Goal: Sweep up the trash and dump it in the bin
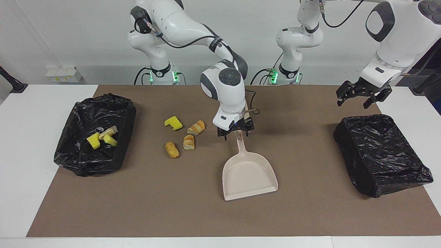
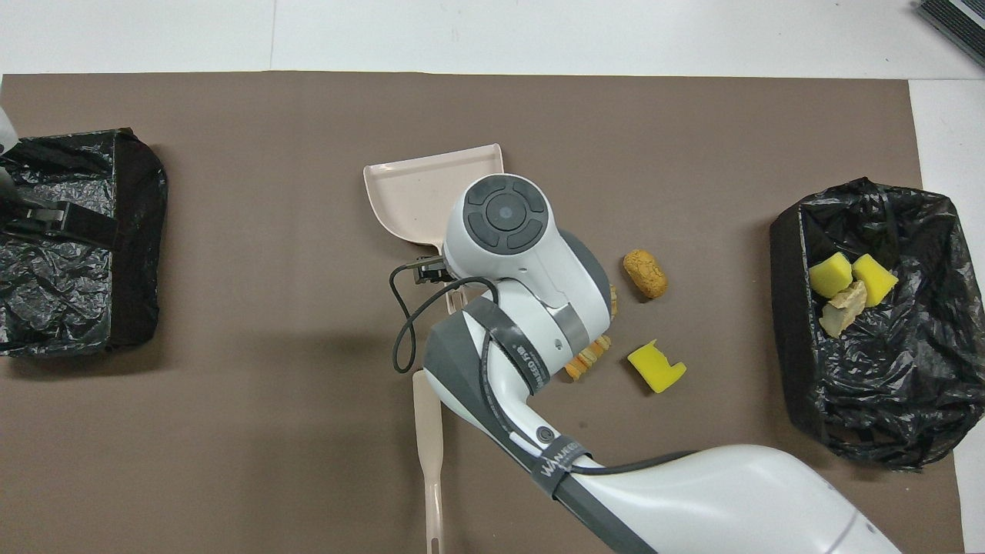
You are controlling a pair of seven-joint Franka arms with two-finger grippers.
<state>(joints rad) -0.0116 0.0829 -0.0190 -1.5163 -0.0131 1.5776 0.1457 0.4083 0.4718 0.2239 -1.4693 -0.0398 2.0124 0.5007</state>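
Now the dustpan [image 1: 248, 175] lies flat beneath the opened right end effector [image 1: 235, 133].

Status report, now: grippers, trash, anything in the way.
Right gripper open over the dustpan handle. Left gripper open, waiting above the closed bin. Four trash pieces on the mat, three in the open bin. Nothing in the way.

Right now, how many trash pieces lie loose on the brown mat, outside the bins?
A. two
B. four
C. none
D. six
B: a yellow sponge chunk, two striped bread bits and a brown crumbed piece lie beside the dustpan.
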